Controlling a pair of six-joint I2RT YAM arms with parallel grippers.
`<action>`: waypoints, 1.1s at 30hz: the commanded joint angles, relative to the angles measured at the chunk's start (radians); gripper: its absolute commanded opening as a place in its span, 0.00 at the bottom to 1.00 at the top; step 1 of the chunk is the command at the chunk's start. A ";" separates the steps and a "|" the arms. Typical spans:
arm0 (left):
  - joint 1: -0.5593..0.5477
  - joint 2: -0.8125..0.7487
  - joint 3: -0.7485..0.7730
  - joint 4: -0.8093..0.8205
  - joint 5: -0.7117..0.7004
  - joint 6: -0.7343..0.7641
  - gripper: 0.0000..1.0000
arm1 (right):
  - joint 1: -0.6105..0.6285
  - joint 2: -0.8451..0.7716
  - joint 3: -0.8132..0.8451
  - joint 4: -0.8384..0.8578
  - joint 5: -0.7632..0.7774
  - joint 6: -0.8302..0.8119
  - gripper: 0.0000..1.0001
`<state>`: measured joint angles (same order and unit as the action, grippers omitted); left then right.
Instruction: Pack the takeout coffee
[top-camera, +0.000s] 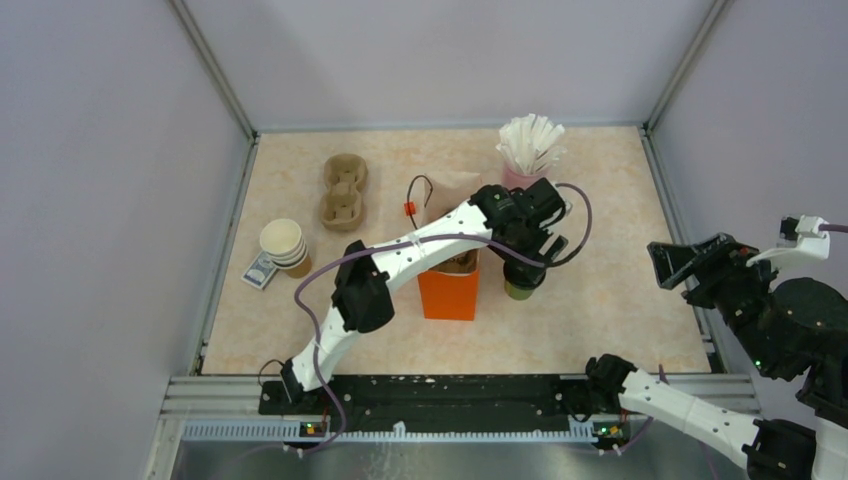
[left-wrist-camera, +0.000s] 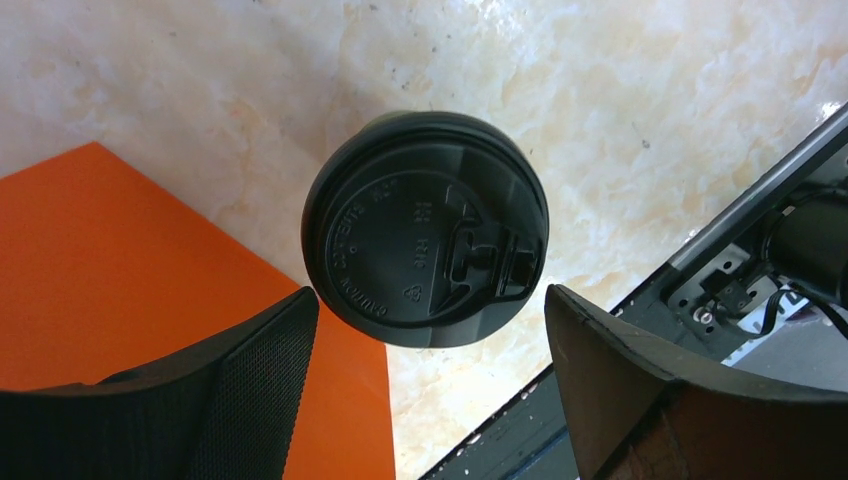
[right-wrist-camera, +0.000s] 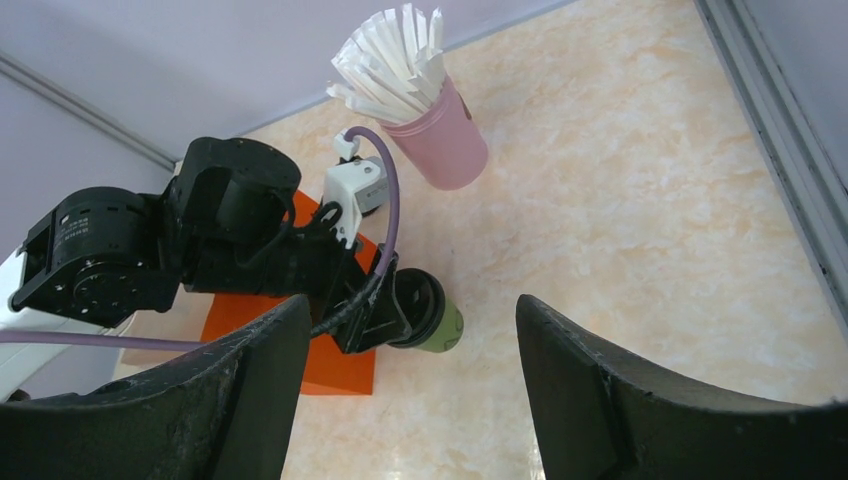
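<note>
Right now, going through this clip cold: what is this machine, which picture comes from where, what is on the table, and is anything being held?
Two robot arms are bolted at the table's near edge. The overhead view looks down on both; the other two pictures come from cameras on each wrist.

The left gripper hovers over the takeout coffee, a small cup with a black lid, fingers spread either side, not gripping. The right gripper waits open at the side, holding nothing.

On the table: an orange bag, a pink cup of white straws, a stack of lidless cups, and a cardboard cup carrier.
</note>
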<state>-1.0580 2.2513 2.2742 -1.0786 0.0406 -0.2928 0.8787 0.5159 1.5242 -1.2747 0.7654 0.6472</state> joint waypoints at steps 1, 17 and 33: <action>0.003 -0.023 0.014 -0.038 0.010 0.014 0.88 | -0.006 -0.007 -0.006 -0.003 -0.003 -0.016 0.74; 0.001 0.001 -0.022 0.075 0.007 0.088 0.82 | -0.006 0.005 -0.001 0.017 -0.022 -0.058 0.74; 0.000 -0.054 -0.032 -0.042 0.058 0.049 0.68 | -0.006 -0.003 -0.005 0.017 -0.019 -0.056 0.74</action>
<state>-1.0542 2.2482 2.2459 -1.0294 0.0788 -0.2176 0.8787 0.5163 1.5185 -1.2720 0.7475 0.6090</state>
